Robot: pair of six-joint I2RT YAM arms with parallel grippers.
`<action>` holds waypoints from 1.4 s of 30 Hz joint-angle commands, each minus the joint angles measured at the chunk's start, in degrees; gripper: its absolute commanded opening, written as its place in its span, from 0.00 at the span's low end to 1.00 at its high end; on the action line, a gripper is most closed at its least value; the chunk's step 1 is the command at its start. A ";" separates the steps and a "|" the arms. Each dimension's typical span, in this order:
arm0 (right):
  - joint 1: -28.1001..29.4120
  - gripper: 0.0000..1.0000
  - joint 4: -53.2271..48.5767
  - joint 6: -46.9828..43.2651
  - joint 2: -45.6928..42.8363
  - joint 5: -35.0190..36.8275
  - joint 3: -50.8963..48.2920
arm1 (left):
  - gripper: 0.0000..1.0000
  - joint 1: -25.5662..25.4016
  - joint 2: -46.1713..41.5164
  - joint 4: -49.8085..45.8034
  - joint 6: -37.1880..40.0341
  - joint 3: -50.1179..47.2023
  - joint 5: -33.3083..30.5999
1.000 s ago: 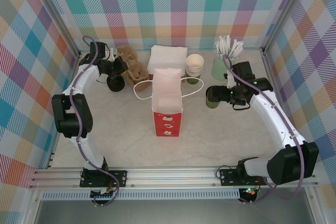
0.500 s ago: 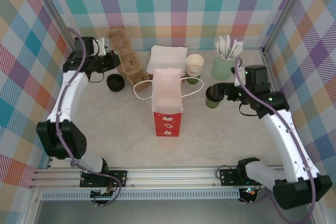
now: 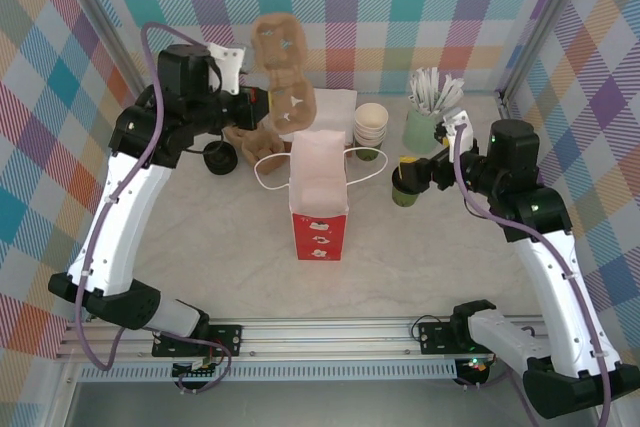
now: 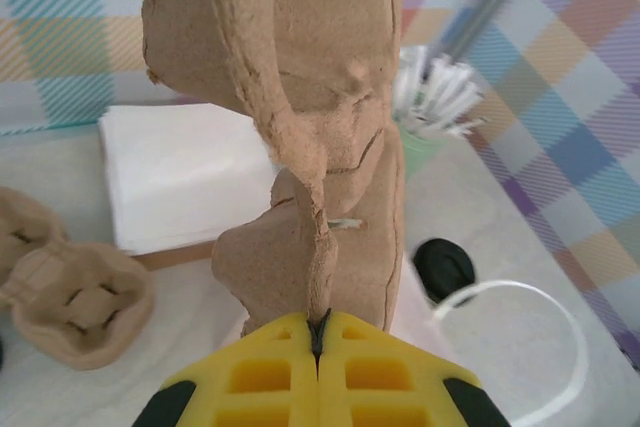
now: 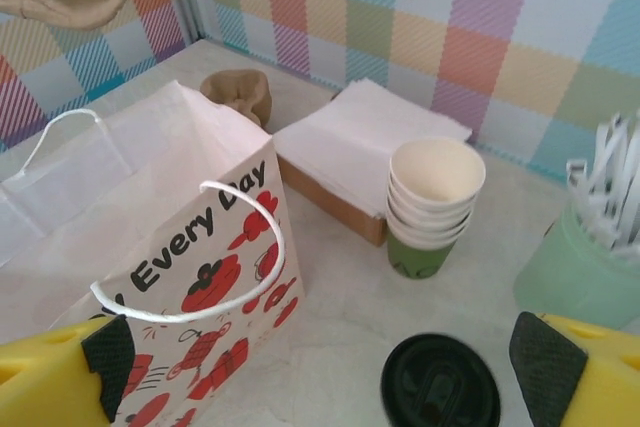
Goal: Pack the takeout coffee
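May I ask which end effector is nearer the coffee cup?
Right. The right end effector is open high above the cup; the left end effector holds a carrier beyond the bag.

A robotics lab test cell: aluminium rail [image 3: 330,335] at the frame's bottom carrying left arm [image 3: 118,215] and right arm [image 3: 556,267], checked fabric walls [image 3: 400,7] enclosing a pale table [image 3: 420,257]

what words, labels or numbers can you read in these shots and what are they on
"Every Day": black letters on the side of the white paper bag, above red drawings, right wrist view.
The red front panel of that bag, top view: small white marks, too small to read.
Bottom green cup of the stacked cups: a faint dark mark, perhaps print, too blurred to read.
Nothing else is legible.
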 commanded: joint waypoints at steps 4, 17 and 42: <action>8.88 0.94 1.48 -21.54 1.75 3.65 9.28 | 0.00 -12.77 1.12 -4.24 -3.96 3.93 -8.15; 27.12 0.91 -5.03 -46.16 13.19 18.82 21.89 | 0.00 -24.93 7.03 -6.44 -5.93 6.10 -17.31; 26.55 0.68 -9.89 -47.45 21.23 19.25 26.79 | 0.00 -25.72 7.23 -5.34 -4.72 6.86 -12.33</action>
